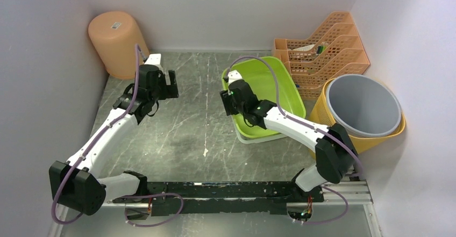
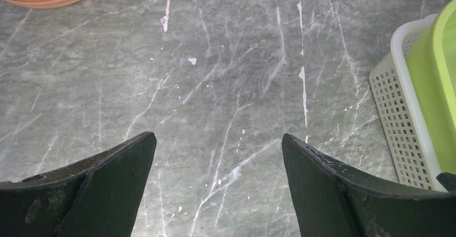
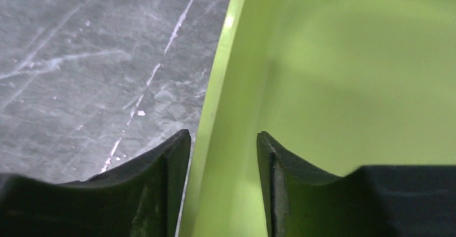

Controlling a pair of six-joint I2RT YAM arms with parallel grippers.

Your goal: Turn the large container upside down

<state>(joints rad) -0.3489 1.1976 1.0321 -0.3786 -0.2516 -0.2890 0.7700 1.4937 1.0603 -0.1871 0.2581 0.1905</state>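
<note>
The large container is a lime-green tub (image 1: 269, 81), standing upright and open-side up on a white perforated basket (image 1: 258, 138) right of centre. My right gripper (image 1: 230, 101) straddles the tub's left rim. In the right wrist view one finger (image 3: 161, 178) is outside against the rim (image 3: 215, 119) and the other is inside the tub (image 3: 333, 59). The pads do not clamp the wall yet. My left gripper (image 1: 172, 84) hangs open over bare table at the back left, its jaws (image 2: 219, 137) wide with nothing between them. The tub's edge (image 2: 438, 86) shows at the right of its view.
An upside-down orange bin (image 1: 115, 41) stands in the back left corner. Orange mesh file trays (image 1: 322, 49) are stacked at the back right. A grey bucket (image 1: 363, 105) nests in a yellow one (image 1: 376, 140) at the right wall. The basket's mesh wall (image 2: 398, 108) is near the right gripper.
</note>
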